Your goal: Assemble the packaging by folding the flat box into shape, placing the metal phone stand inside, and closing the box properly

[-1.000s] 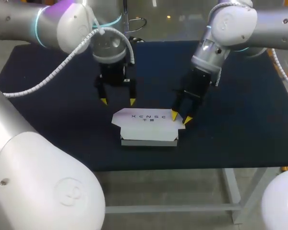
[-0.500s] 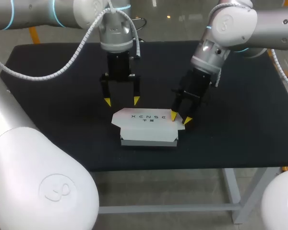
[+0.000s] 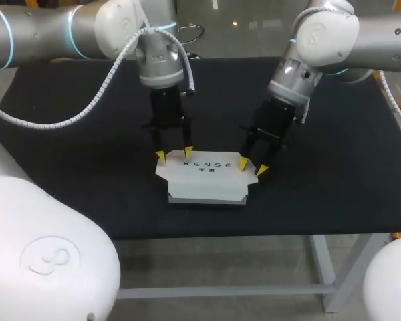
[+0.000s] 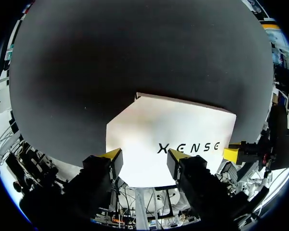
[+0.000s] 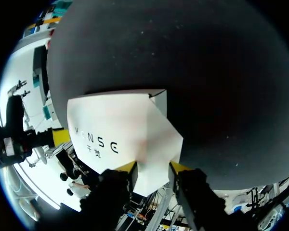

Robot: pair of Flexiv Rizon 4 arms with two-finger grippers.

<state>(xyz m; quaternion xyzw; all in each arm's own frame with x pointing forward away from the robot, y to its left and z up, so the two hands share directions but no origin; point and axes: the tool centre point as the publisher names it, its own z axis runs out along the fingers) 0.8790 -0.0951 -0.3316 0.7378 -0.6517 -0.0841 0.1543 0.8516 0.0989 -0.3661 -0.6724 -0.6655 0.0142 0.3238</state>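
White box [image 3: 207, 180] on black mat [image 3: 87, 167], lid lowered. Left gripper [image 3: 174, 154], partly open, at its rear-left corner; right gripper [image 3: 252, 166] at its rear-right corner, hold indeterminate. Press unevenly and you may skid the box.

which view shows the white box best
The head view: the whole white box shows, lid and front wall, with the left gripper and right gripper at its far corners. The left wrist view shows only the lid; the right wrist view, the lid and a creased end.
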